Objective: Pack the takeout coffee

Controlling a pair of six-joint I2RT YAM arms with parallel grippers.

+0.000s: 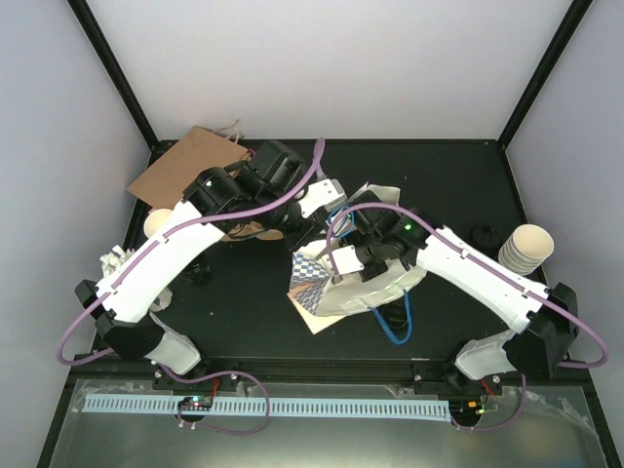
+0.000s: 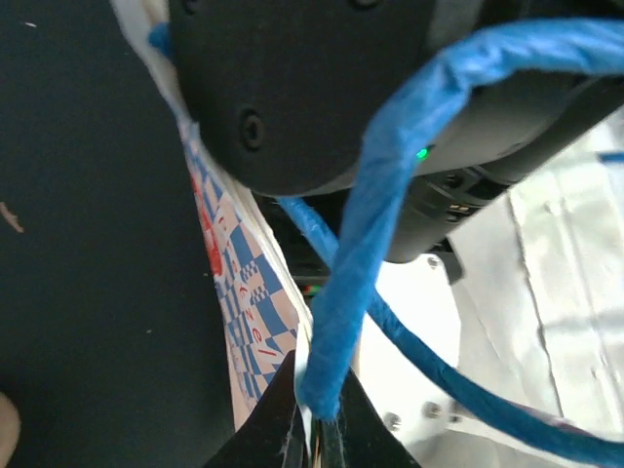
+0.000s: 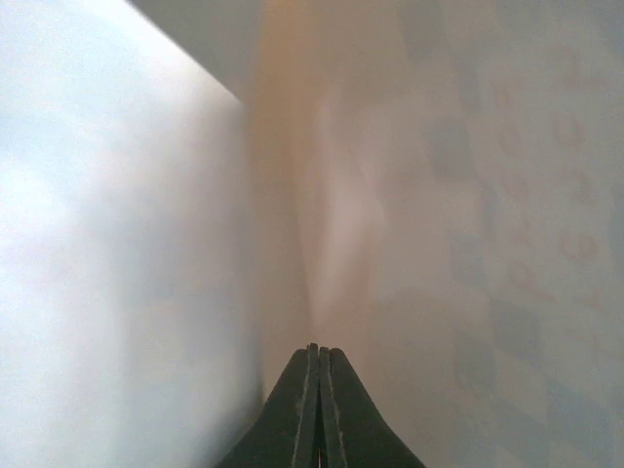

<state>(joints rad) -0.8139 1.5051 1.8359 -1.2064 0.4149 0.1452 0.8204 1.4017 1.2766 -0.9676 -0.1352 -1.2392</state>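
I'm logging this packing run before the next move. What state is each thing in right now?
Left pincer: shut on the blue handle.
Right pincer: shut, close against the bag's paper; a grip on it cannot be told.
Checked bag: crumpled, between both pincers.
Brown bag: lying flat.
Stack of cups: lidless, on the table.
Single cup: lidless, partly behind the left arm.

the left arm (image 1: 146, 273) and right arm (image 1: 483, 273) are wearing white shells between black joint housings. a purple cable (image 1: 255, 207) is running along each arm and looping past its base. a green light (image 1: 407, 229) is glowing on the right arm's black wrist housing (image 2: 292, 78), where recessed round screws (image 2: 252, 127) are showing. the right gripper (image 3: 317, 351) is showing black fingers (image 3: 292, 419) tapering to thin tips.
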